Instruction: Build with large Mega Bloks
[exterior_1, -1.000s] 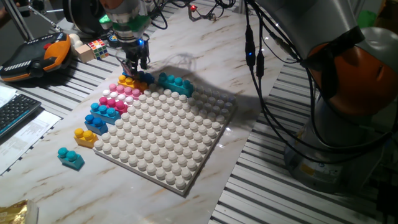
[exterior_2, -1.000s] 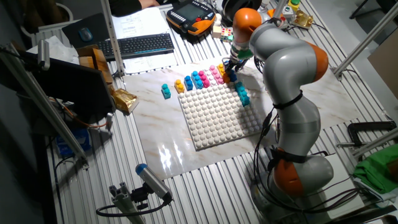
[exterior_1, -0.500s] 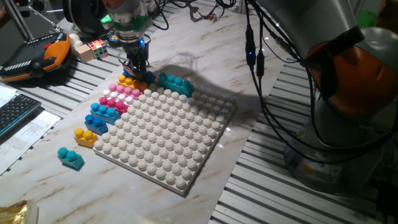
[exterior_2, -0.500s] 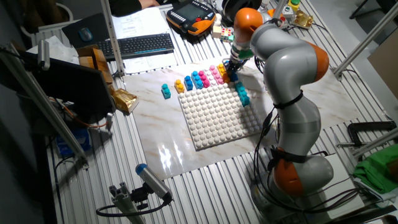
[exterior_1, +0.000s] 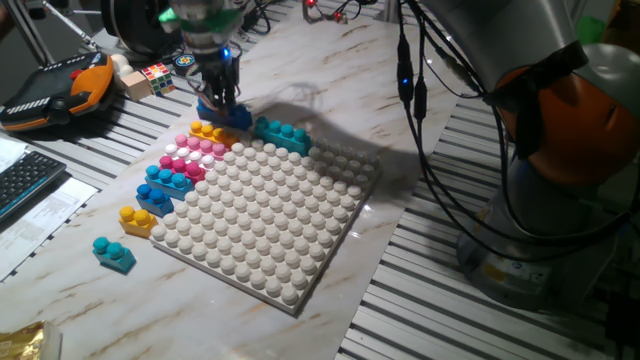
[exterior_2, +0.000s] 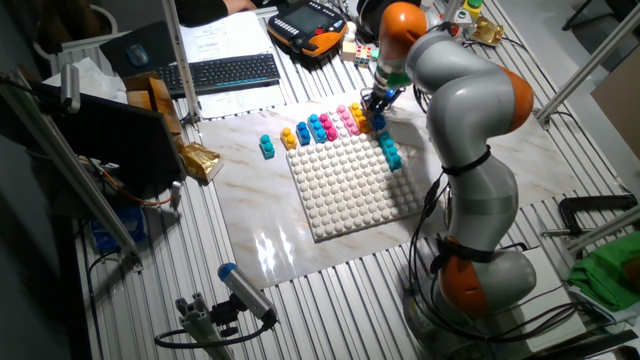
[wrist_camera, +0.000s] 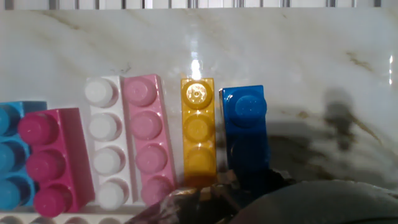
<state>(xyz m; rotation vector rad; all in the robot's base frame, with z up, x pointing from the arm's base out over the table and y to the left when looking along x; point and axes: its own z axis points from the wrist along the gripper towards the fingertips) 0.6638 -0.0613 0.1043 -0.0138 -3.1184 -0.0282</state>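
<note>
My pincer (exterior_1: 221, 98) hangs over the far left corner of the white studded baseplate (exterior_1: 262, 217), and its fingers are clamped on a dark blue brick (exterior_1: 228, 114), which sits a little above the marble tabletop (exterior_1: 330, 70) just beside the yellow brick (exterior_1: 208, 131). Through the hand view, the dark blue brick (wrist_camera: 245, 127) runs down into the shadow of my fingers, with the yellow brick (wrist_camera: 198, 130) alongside it on its left, then a pale pink brick (wrist_camera: 146, 137), a white row of studs (wrist_camera: 102, 143), a magenta brick (wrist_camera: 50, 158) and a light blue brick (wrist_camera: 11, 149) at the frame's edge. In one fixed view, a teal brick (exterior_1: 281, 133) sits on the studs along the baseplate's far edge, near my pincer. Along the baseplate's left side sit a light blue brick (exterior_1: 168, 178), a smaller yellow brick (exterior_1: 137, 217) and, apart on the marble, a small teal brick (exterior_1: 113, 252). From the other fixed view, my pincer (exterior_2: 378, 100) is above the cluster of coloured bricks.
</note>
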